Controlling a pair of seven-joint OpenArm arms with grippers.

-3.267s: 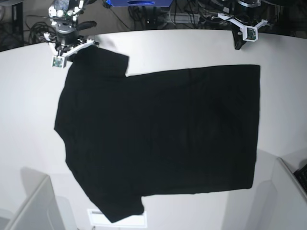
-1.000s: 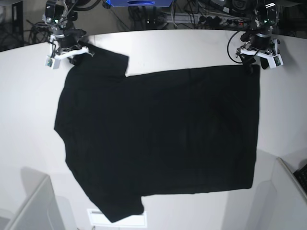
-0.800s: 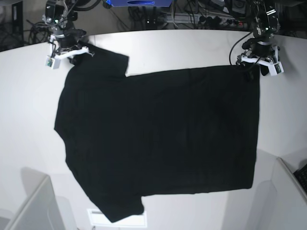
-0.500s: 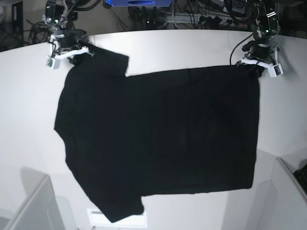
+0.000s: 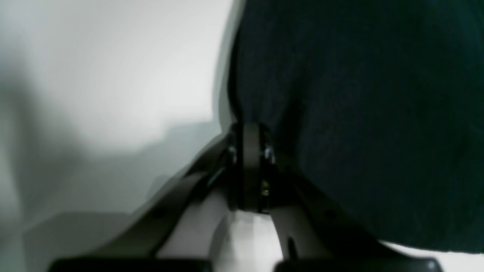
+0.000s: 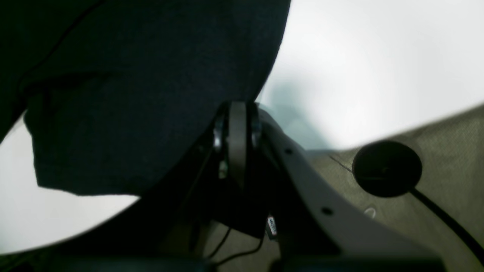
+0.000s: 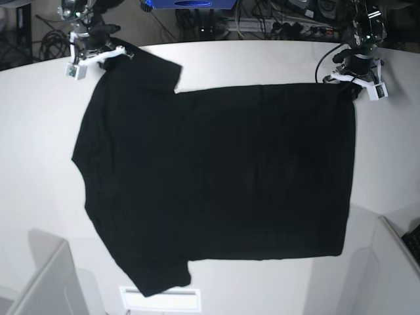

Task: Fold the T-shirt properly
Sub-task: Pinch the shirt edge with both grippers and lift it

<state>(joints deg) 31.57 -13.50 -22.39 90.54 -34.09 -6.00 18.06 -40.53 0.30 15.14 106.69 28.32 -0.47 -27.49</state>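
Cloth of the T-shirt point(image 7: 216, 184) extends from both far-edge grips toward the bench's point(image 7: 39, 164) near edge: left gripper point(image 7: 351, 84) clamps the hem corner, right gripper point(image 7: 98, 54) the sleeve.

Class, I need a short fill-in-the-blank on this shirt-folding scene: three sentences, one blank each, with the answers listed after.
1. The T-shirt spread on the table is ____ in colour.
2. The left gripper is shut on a corner at the shirt's ____ end, opposite the sleeves.
3. The right gripper is shut on the shirt beside a ____.

Missing words: black; bottom (hem); sleeve
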